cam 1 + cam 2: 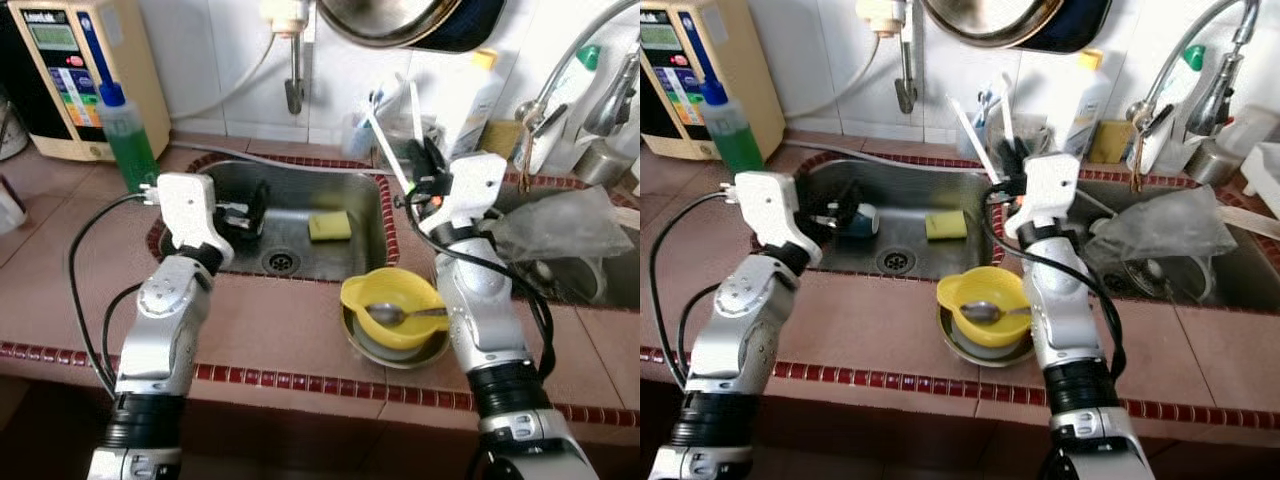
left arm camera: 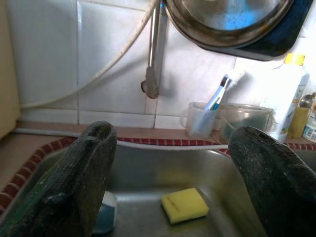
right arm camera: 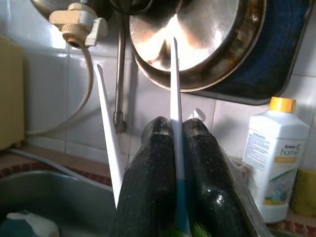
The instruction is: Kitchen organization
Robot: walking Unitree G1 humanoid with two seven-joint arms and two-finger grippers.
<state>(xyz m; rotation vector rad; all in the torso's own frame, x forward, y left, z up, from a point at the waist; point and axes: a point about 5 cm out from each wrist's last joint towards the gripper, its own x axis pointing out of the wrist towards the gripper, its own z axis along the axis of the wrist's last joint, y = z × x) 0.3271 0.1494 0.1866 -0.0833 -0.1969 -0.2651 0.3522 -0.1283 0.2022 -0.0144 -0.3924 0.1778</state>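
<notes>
My right gripper is shut on a thin white-handled utensil that stands upright between its fingers; its lower part is teal. A second white stick leans beside the fingers, and I cannot tell whether it is held. This gripper hovers over the tiled divider between the two sinks. My left gripper is open over the left side of the steel sink. A yellow sponge lies on the sink floor, and a small blue-and-white object sits by the left fingers.
A yellow bowl holding a spoon rests in a metal bowl on the front counter. A green soap bottle and a beige appliance stand back left. A pan hangs above. A plastic bag covers the right sink.
</notes>
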